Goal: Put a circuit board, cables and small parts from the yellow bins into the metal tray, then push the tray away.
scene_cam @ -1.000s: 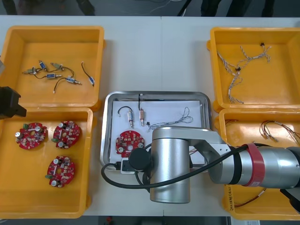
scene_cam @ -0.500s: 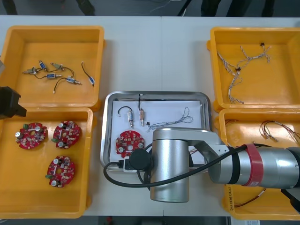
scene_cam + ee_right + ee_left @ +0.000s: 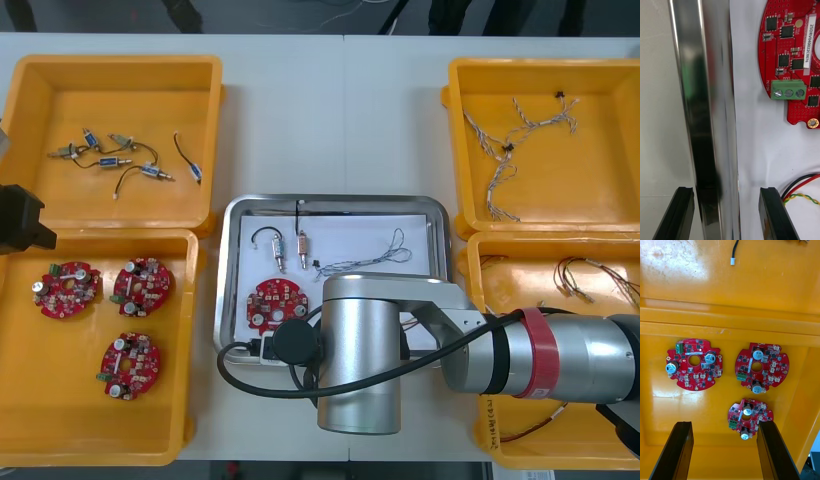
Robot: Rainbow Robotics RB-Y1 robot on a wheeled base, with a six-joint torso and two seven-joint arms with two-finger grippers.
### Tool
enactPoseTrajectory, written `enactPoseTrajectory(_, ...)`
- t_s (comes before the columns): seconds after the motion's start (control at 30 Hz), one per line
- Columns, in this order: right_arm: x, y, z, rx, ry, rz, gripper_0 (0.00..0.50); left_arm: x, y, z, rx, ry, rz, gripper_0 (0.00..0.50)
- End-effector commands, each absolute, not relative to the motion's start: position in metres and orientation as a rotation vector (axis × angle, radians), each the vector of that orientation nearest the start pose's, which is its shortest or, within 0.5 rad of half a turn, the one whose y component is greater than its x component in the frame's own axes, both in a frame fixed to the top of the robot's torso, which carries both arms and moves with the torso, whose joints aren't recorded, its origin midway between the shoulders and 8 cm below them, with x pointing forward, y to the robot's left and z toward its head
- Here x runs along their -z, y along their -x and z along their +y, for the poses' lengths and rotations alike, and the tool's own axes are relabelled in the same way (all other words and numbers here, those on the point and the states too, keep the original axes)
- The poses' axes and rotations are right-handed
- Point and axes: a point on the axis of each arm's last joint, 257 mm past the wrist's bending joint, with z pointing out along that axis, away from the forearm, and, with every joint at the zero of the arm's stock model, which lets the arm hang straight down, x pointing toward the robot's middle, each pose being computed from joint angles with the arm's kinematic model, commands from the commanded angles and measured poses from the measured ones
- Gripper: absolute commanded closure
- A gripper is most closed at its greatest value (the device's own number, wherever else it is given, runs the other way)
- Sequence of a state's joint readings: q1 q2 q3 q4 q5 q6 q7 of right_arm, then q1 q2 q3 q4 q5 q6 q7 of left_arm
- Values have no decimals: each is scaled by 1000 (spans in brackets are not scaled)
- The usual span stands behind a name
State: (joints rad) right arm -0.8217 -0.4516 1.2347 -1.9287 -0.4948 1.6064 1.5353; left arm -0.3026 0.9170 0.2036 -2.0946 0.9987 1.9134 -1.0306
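The metal tray point(image 3: 430, 215) sits mid-table with a white inside. In it lie a red circuit board point(image 3: 271, 305), two small metal parts point(image 3: 302, 245), a black cable point(image 3: 264, 233) and a blue and white cable point(image 3: 365, 257). My right gripper point(image 3: 724, 213) is open at the middle of the tray's near rim. Its fingers point(image 3: 773, 213) straddle the shiny rim point(image 3: 707, 112), one outside over the table and one inside. Close ahead of the inner finger lie the board point(image 3: 793, 67) and a red and yellow cable point(image 3: 801, 192). My left gripper point(image 3: 724, 453) hangs open above three boards point(image 3: 694, 363), parked.
The left far yellow bin point(image 3: 120, 100) holds small metal parts and black cables. The left near bin point(image 3: 60, 400) holds three boards. The right far bin point(image 3: 580, 180) has blue and white cables, the right near bin point(image 3: 520, 270) red and yellow ones. My right arm covers the tray's near edge.
My right arm has shifted very slightly at the tray's near rim. The tray, its contents and the left arm have stayed where they were.
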Motion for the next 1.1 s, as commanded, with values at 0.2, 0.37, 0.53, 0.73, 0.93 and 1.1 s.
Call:
enactPoseTrajectory(0.2,321,-332,-3,357,1916,2013,70,125,-386,378,-43,91,2700,0)
enactPoseTrajectory(0.37,319,-330,-4,361,1919,2008,338,125,-386,378,-43,91,2700,0)
enactPoseTrajectory(0.53,318,-330,-3,362,1918,2002,428,125,-386,378,-43,91,2700,0)
enactPoseTrajectory(0.73,316,-334,-2,376,1909,1988,440,125,-386,378,-43,91,2700,0)
enactPoseTrajectory(0.93,313,-339,0,396,1900,1965,438,125,-386,378,-43,91,2700,0)
enactPoseTrajectory(1.1,309,-348,1,463,1912,1891,467,125,-386,378,-43,91,2700,0)
